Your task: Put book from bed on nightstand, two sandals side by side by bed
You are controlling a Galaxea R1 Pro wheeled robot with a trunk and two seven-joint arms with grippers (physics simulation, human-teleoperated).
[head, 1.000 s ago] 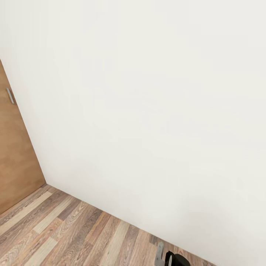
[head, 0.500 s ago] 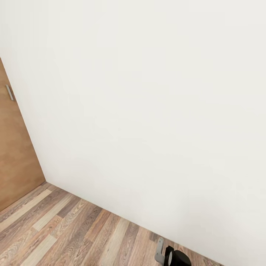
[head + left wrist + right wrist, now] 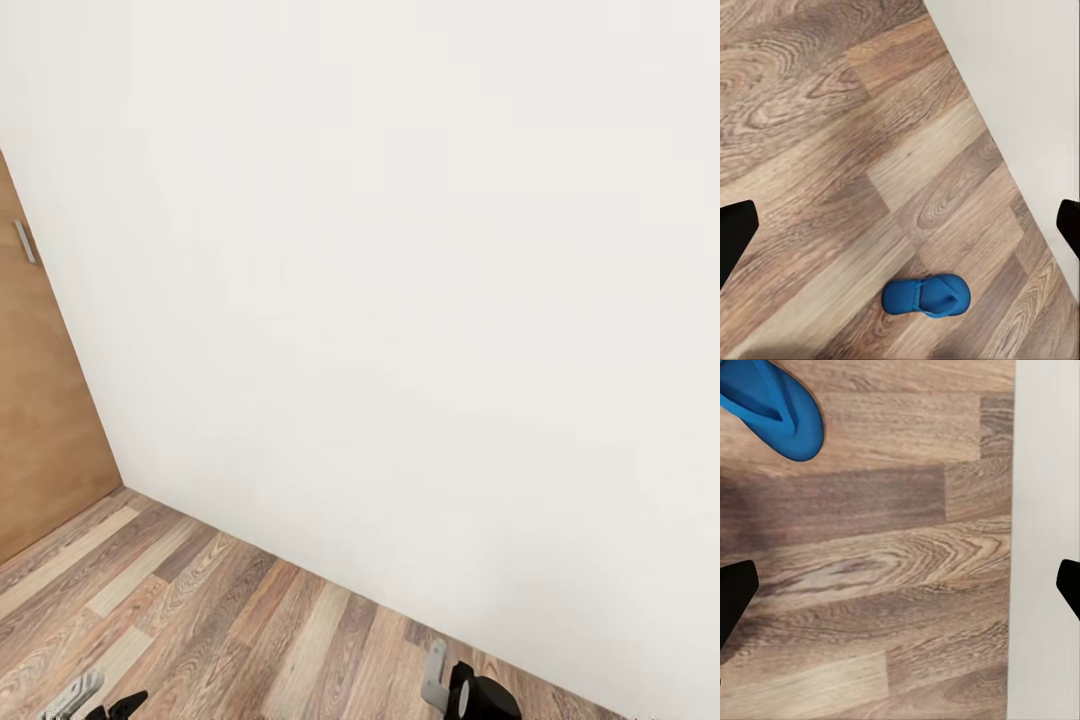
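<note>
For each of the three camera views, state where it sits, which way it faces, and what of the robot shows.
Head view: on the head, facing down at a white wall, plank floor and wooden door; arm parts at the lower edge.
Left wrist view: looks down past open left gripper at a blue sandal.
Right wrist view: open right gripper, a sandal.
All share floor and wall.

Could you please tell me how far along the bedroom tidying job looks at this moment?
Nothing looks done yet. A blue sandal lies flat on the wood-plank floor near the white wall, ungripped. Both the left gripper and the right gripper are open and empty above the floor. Pairing the sandals by the bed and moving the book remain.
</note>
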